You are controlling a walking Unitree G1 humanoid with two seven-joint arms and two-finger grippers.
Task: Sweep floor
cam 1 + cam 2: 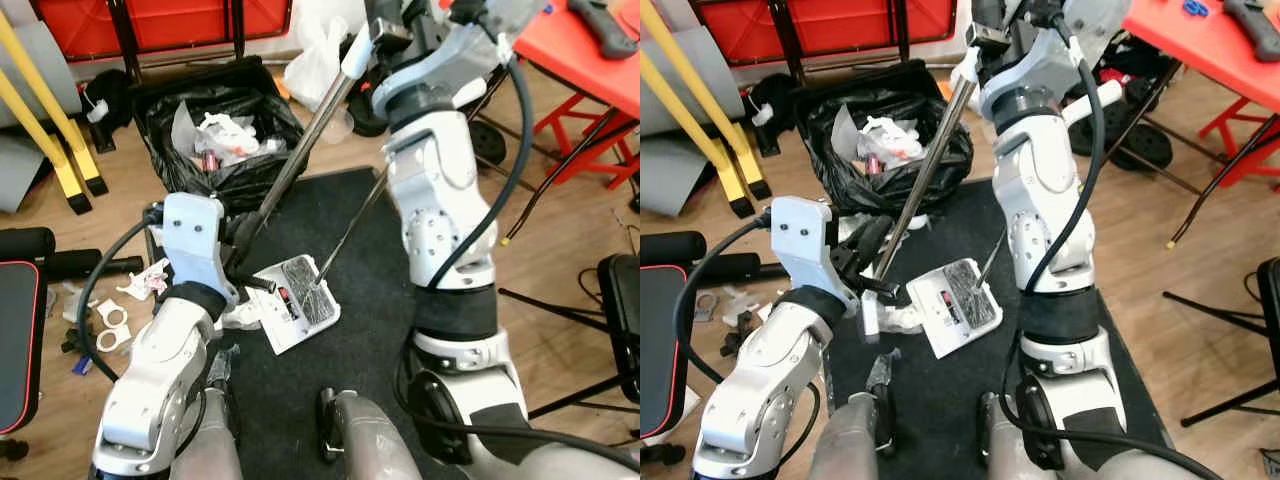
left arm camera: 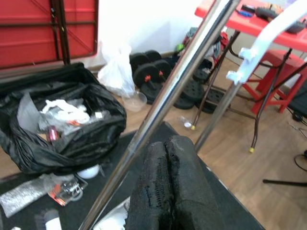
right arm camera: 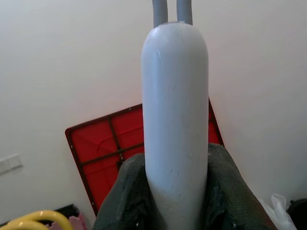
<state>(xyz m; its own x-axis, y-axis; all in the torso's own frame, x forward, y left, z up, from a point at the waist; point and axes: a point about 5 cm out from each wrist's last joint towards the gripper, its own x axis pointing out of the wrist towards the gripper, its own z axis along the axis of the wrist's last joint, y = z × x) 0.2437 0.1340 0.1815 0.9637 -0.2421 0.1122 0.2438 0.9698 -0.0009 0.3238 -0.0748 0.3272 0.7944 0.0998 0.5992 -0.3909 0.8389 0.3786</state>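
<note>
Sweeping step in hand, judged early to midway: litter lies off the mat.

Item, tool: broom pole (image 1: pixel 300 150), chromed, slanting from a pale grey handle grip (image 3: pixel 175 120) at the top down to the dark mat (image 1: pixel 350 260). A second, thinner rod (image 1: pixel 350 225) runs beside it to a white dustpan (image 1: pixel 295 300) lying flat at the pole's foot, its grated face up.

Item, right gripper (image 3: pixel 175 191): at the pole's upper end, fingers clasped round the grey grip. Forearm stands near vertical, elbow low, wrist bent over the top.

Item, left gripper (image 1: pixel 875 265): low on the pole, just above the dustpan. Its fingers (image 2: pixel 168 187) lie pressed together alongside the shaft; whether they truly clamp it I cannot tell. Arm bent, elbow out and back.

Item, surroundings: black bin bag (image 1: pixel 215 130), open and part-filled, just beyond the pole's foot; white scraps (image 1: pixel 130 295) on the wooden floor to the pole's left.

Handling advice: keep the upper hand as pivot, let the lower hand drive short strokes toward the pan, and keep the head flat to the mat.
</note>
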